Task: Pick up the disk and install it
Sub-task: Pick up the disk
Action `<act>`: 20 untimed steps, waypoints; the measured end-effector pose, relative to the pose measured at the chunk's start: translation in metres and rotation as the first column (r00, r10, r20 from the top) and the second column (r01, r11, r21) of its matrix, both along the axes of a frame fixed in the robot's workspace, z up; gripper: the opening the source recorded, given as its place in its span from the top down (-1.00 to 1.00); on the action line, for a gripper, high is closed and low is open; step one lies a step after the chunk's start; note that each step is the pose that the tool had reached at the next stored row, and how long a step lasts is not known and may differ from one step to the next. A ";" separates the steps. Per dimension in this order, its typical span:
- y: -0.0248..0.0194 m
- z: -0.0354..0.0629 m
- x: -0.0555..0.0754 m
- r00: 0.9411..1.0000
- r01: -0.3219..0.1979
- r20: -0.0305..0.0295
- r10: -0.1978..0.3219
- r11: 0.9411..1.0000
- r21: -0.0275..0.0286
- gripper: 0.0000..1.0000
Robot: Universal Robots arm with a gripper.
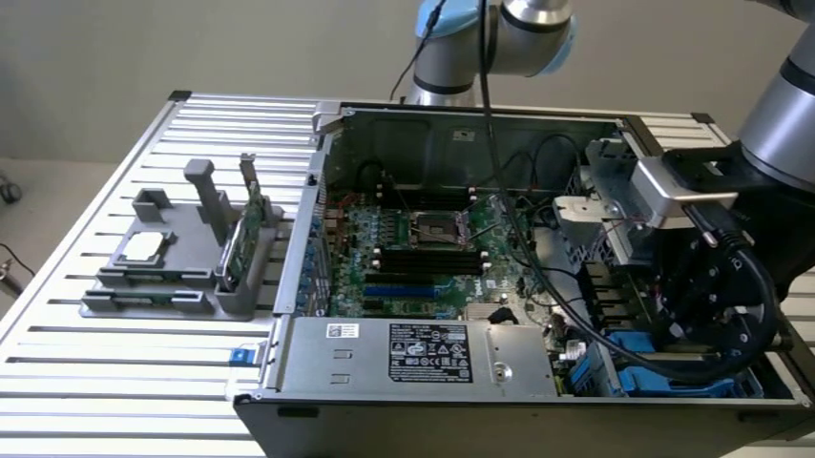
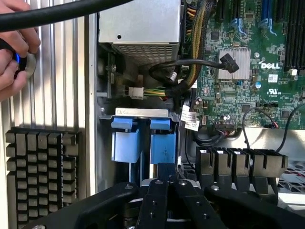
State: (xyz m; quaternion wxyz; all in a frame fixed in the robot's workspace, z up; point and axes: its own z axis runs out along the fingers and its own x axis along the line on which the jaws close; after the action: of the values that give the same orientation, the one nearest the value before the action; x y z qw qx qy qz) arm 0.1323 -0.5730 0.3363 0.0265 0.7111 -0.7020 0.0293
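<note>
Showing the disk (image 2: 162, 143) sitting in the drive bay (image 2: 102, 143) at the near corner of the computer case (image 1: 334, 129), on the exterior view's right, with its blue rails (image 2: 126, 140) side by side at the bay's mouth. Showing the tool (image 2: 165, 185) right at the disk, fingers drawn together and, by the look of it, pressing on the disk to push it in. Judging the step in hand as seating the disk in its slot, with no sign yet of it being fully home.

Calling for a straight push along the bay's walls with both rails level, a tilted disk being likely to jam. Calling also for a firm hold on the thin plastic edge, such an edge being liable to slip. Watching the cable bundle (image 2: 183, 71) just beyond the bay, beside the power supply (image 2: 138, 24), lest a loop get caught.

Noting the motherboard (image 1: 421, 239) farther in, a person's hand (image 2: 16, 47) over the slatted surface (image 1: 114, 382) outside the case, and a grey fixture (image 1: 166, 272) well apart on the exterior view's left.
</note>
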 end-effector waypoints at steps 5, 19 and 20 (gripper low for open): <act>0.0000 0.0112 0.000 1.000 0.000 -0.001 0.000 1.000 -0.001 0.79; 0.0001 0.0425 0.000 1.000 0.001 -0.001 -0.001 1.000 -0.002 0.79; 0.0001 0.0424 0.000 1.000 0.003 -0.001 -0.003 1.000 -0.001 0.79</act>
State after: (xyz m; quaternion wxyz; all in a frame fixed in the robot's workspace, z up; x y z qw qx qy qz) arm 0.1320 -0.5729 0.3787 0.0272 0.7102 -0.7028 0.0296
